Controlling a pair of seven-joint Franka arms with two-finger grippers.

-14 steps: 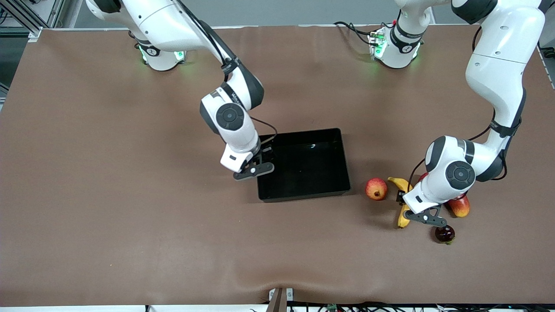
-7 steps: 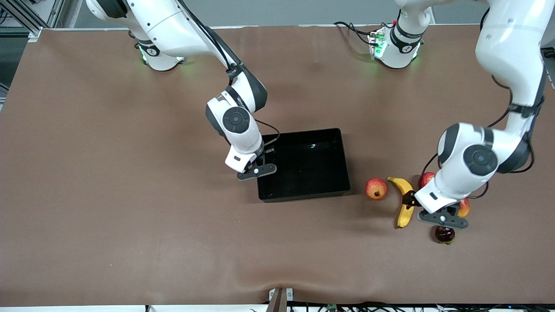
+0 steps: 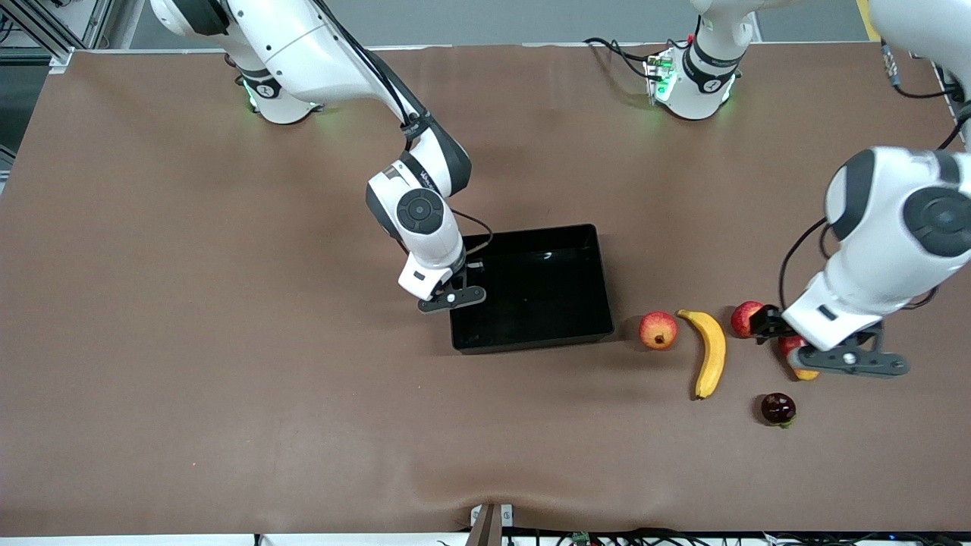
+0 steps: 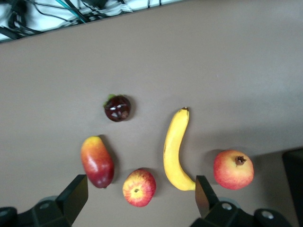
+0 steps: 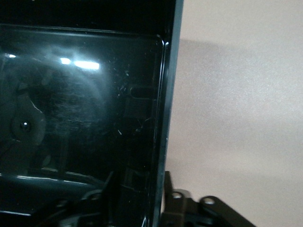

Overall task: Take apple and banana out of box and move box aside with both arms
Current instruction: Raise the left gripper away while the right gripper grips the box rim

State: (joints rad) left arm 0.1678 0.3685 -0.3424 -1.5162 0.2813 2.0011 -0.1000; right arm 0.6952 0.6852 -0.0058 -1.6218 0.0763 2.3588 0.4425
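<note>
The black tray [image 3: 531,334] lies mid-table. My right gripper [image 3: 453,296] is low at the tray's wall toward the right arm's end. In the right wrist view it [image 5: 138,198] is open, with one finger on each side of that wall [image 5: 161,137]. The yellow banana [image 3: 711,351] and the small red apple [image 3: 746,318] lie on the cloth toward the left arm's end. My left gripper [image 3: 848,359] hangs open and empty over the fruits. In the left wrist view it [image 4: 140,189] frames the apple [image 4: 139,187], with the banana [image 4: 176,149] beside it.
A round orange-red fruit with a crown [image 3: 658,330] lies between tray and banana. A red-yellow mango [image 3: 796,358] lies partly under the left gripper. A small dark fruit [image 3: 777,409] lies nearer the front camera. Brown cloth covers the table.
My left arm has risen and swung toward its own end of the table, uncovering the banana and the apple. My right gripper has edged slightly closer to the tray wall.
</note>
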